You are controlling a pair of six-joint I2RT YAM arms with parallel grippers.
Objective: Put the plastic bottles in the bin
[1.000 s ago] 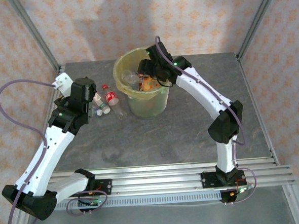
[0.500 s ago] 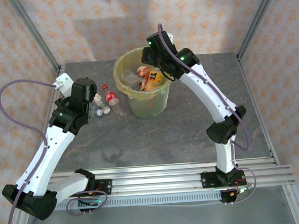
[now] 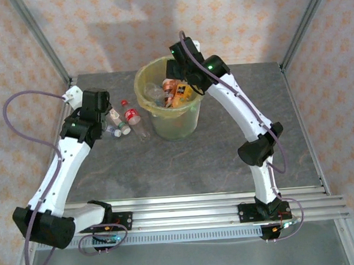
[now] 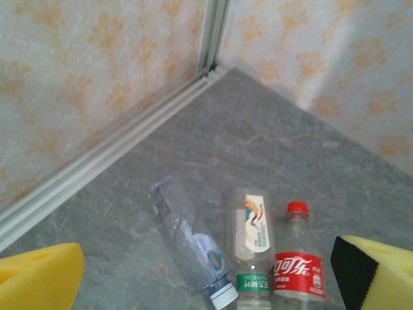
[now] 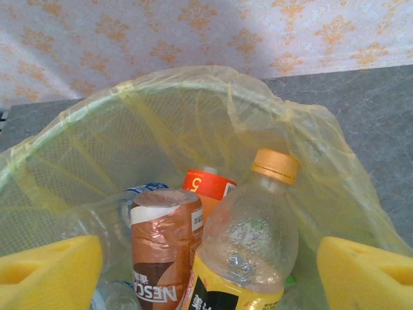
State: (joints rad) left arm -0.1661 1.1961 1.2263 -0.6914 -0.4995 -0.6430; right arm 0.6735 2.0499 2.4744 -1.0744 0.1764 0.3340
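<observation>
Grey stone-look tabletop point(image 3: 227, 159), patterned wallpaper all round. Left gripper point(image 4: 206, 278) hangs with jaws spread wide above three crushed clear plastic bottles point(image 4: 250, 239) lying side by side near the back-left corner. Right gripper point(image 5: 206, 274) sits over the round yellow-green bag-lined bin point(image 3: 146, 74), jaws wide apart and gripping nothing. An orange-capped clear bottle point(image 5: 248, 239) and a brown-labelled bottle point(image 5: 164, 252) are inside.
</observation>
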